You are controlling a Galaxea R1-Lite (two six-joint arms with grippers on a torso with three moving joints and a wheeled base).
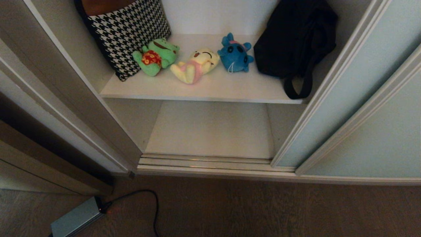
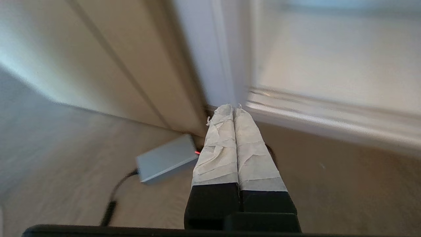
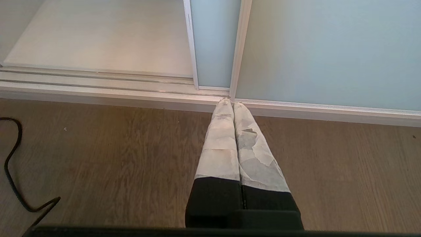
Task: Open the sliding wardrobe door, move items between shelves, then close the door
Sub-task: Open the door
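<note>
Standing open at right, the sliding wardrobe door [image 1: 345,98] shows blue toy [image 1: 235,56] and yellow toy [image 1: 195,65] mid-frame on the upper shelf [image 1: 197,93]. Left gripper [image 2: 233,108] is clenched, empty; it likely must reach up next.

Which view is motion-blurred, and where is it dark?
Left wrist view: the white door track and grey box on the floor are smeared, while the shut left gripper is crisp. Right wrist view: sharp. Head view: sharp but dim toward the brown wood-grain floor.

Wardrobe opened, toys on the upper shelf

The sliding wardrobe door [image 1: 332,98] is slid right; blue plush [image 1: 235,55] and yellow plush [image 1: 196,65] are laid side by side on the upper shelf [image 1: 204,90].
</note>
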